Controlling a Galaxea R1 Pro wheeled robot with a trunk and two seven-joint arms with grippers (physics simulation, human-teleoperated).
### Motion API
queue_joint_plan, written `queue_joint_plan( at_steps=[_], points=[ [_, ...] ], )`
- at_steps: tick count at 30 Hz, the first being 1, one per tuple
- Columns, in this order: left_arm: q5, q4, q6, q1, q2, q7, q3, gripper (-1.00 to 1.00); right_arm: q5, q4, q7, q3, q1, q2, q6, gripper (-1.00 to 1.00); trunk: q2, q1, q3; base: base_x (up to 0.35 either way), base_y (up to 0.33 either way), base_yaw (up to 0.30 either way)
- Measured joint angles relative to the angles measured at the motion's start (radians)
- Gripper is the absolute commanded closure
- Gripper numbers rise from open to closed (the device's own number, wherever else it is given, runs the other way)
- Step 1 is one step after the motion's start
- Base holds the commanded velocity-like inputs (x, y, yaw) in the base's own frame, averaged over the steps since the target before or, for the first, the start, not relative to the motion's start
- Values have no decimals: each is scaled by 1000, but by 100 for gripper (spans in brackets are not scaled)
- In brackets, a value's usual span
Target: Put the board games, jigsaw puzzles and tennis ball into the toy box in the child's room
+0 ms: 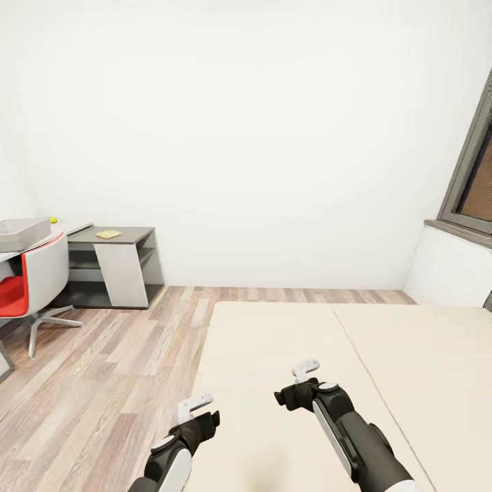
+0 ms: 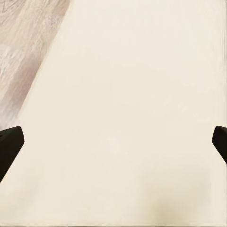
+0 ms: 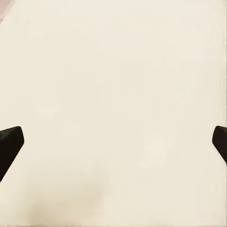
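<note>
Risk of wasted reach: both left gripper (image 1: 199,408) and right gripper (image 1: 301,383) hang spread wide and empty over bare beige bed (image 1: 287,342), no board game in sight there. Far off on the table (image 1: 126,236): grey toy box (image 1: 20,234), tennis ball (image 1: 53,220) just beside (small, yellow-green), one flat yellowish square (image 1: 108,234), likely a puzzle.

Your head camera sits high and looks forward and down over the bed (image 1: 307,383), taking in the wood floor (image 1: 116,355), the far white wall (image 1: 260,137) and the table (image 1: 113,239) well off to the left. Your left wrist camera looks down close onto the mattress edge, floor at one corner. Your right wrist camera looks close onto mattress. All three share the bed.
</note>
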Motion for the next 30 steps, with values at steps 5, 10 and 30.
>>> queue_joint_plan(
  at_steps=[5, 10, 30],
  points=[
    [0, 0, 0, 0, 0, 0, 0, -100, 0, 0, 0, 0, 0, 0, 0, -100, 0, 0, 0, 0, -304, -22],
    [0, 0, 0, 0, 0, 0, 0, -100, 0, 0, -1, 0, 0, 1, 1, -100, 0, 0, 2, 0, -304, -111],
    [-1, 0, 0, 0, 0, 2, 0, -100, 0, 0, -1, 0, 0, 1, 1, -100, 0, 0, 5, 0, -304, -45]
  ],
)
